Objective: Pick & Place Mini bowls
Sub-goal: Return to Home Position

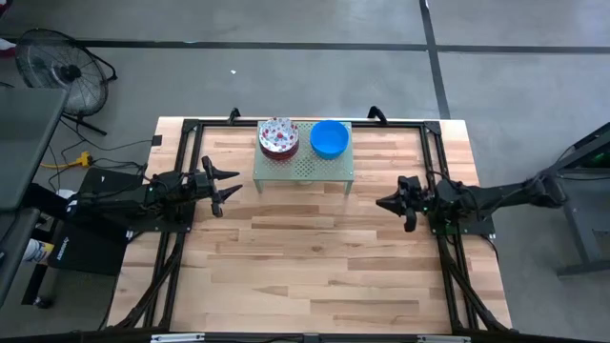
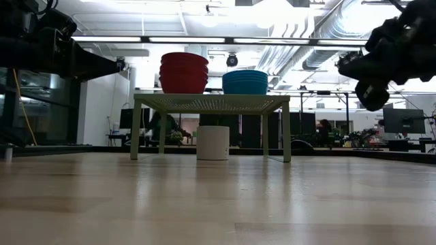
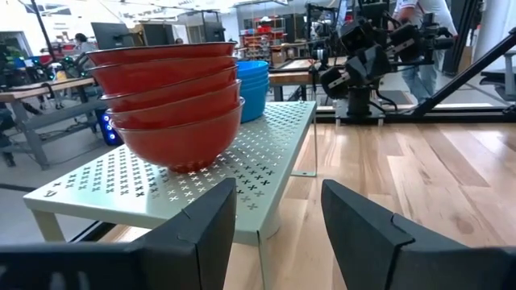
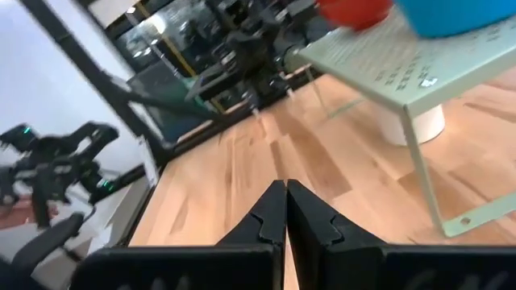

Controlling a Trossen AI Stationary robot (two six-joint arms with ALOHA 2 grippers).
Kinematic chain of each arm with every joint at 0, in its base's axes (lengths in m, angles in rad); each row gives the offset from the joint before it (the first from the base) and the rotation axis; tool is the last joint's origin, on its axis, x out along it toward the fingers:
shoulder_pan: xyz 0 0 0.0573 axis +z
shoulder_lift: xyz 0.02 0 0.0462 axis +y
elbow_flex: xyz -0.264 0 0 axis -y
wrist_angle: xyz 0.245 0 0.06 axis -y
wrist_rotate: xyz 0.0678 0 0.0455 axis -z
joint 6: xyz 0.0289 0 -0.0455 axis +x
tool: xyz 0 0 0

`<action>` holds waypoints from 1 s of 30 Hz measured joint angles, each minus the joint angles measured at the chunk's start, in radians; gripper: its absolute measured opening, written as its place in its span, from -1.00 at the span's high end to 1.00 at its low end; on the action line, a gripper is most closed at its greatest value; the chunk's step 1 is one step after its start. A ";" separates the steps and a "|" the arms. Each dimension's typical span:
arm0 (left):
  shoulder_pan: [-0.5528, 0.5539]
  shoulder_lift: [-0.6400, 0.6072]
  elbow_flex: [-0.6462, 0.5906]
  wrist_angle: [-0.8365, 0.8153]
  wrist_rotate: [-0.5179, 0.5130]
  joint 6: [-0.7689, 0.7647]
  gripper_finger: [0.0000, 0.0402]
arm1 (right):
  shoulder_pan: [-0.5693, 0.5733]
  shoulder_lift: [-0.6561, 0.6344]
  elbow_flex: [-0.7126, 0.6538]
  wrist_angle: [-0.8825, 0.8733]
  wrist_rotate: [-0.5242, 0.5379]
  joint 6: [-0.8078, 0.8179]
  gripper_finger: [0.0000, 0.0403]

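Note:
Two stacks of mini bowls stand on the pale green perforated rack (image 1: 303, 170) at the table's far middle. The left stack (image 1: 278, 136) is white with red speckle inside and red outside (image 3: 173, 97). The right stack (image 1: 330, 138) is solid blue (image 2: 245, 82). My left gripper (image 1: 229, 185) is open, in the air left of the rack, its fingers pointing toward the rack. My right gripper (image 1: 386, 203) is shut and empty, in the air right of the rack and nearer the front.
A white cylinder (image 2: 213, 142) stands on the table under the rack. A black frame (image 1: 434, 143) runs round the table's far and side edges. Bare wood (image 1: 315, 267) lies in front of the rack. A fan (image 1: 57, 71) stands on the floor at far left.

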 joint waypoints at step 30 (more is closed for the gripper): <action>0.000 0.000 0.000 0.001 0.003 -0.001 0.11 | 0.000 -0.200 0.002 -0.154 -0.072 -0.146 1.00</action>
